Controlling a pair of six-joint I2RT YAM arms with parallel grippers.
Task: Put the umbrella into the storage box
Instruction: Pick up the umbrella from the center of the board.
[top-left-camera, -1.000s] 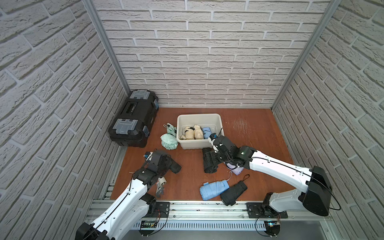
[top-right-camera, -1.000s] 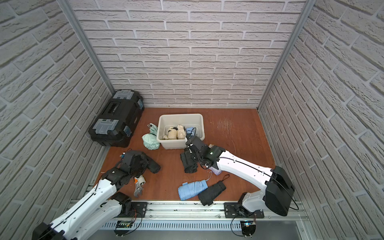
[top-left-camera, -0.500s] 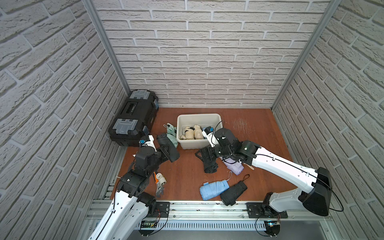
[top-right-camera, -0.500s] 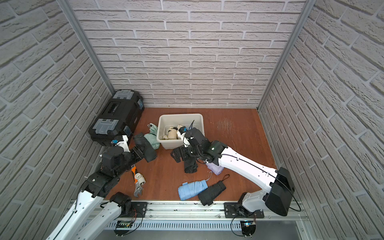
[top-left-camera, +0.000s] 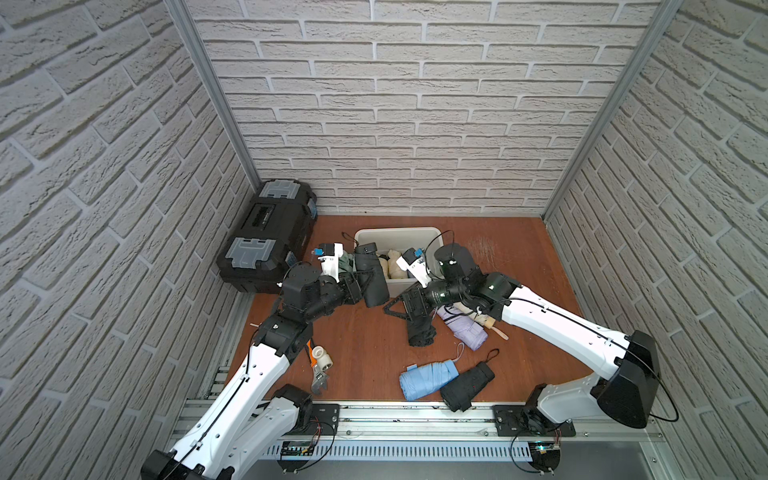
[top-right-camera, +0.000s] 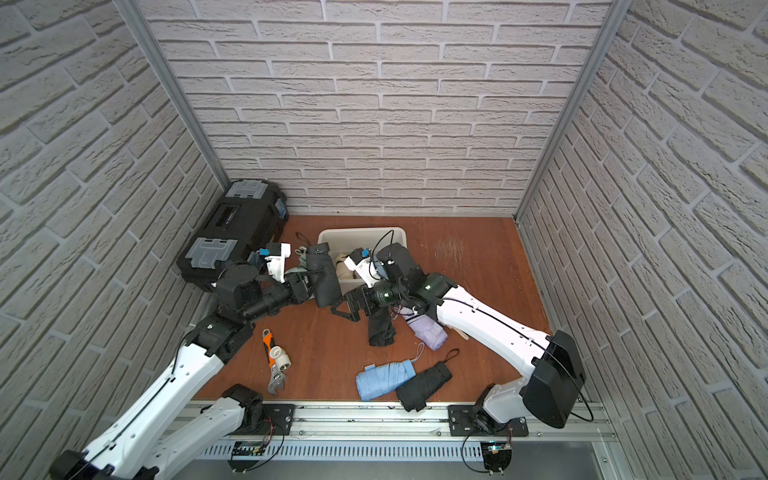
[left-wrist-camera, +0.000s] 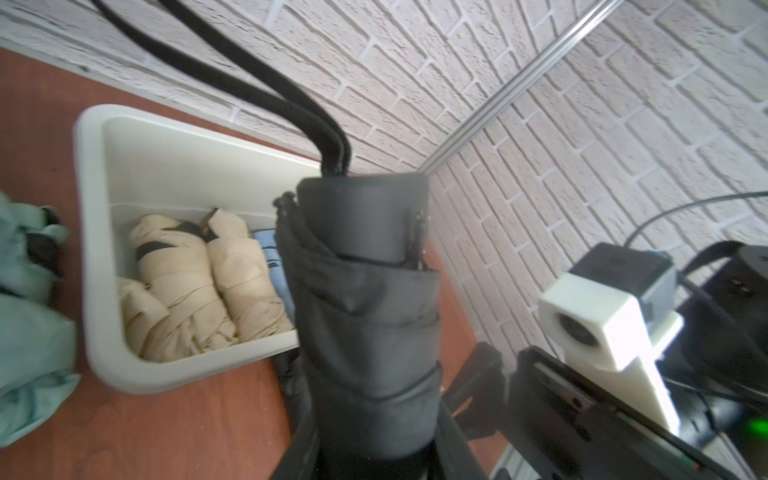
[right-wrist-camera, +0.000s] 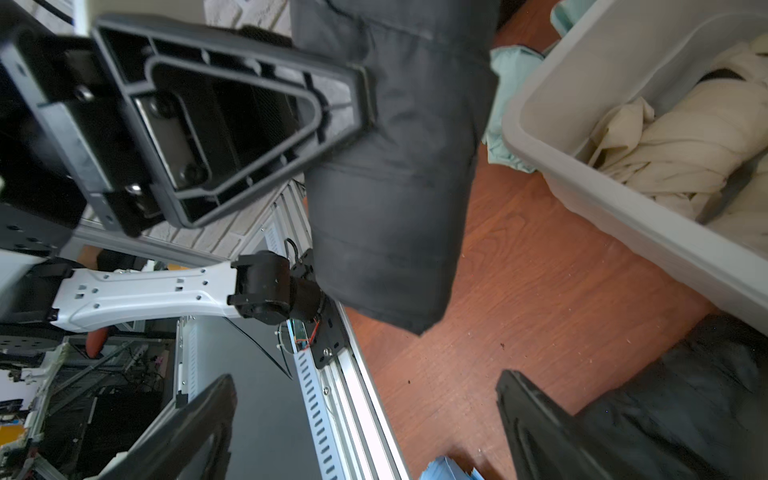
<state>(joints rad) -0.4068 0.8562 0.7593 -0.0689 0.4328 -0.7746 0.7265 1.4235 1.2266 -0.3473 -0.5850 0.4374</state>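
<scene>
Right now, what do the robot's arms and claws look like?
The left arm and right arm are glossy white shells with black joints and thin black cables. The left gripper and right gripper are black ribbed plastic, each with a white camera block.

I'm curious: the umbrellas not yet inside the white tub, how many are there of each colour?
Black: 3 (held black umbrella, mid-floor black umbrella, front black umbrella)
Light blue: 1 (light blue umbrella)
Lilac: 1 (lilac umbrella)
Mint green: 1 (mint green umbrella)
Beige: 1, unsure (part-hidden beige bundle)
Total: 6 sure, 7 with the beige
</scene>
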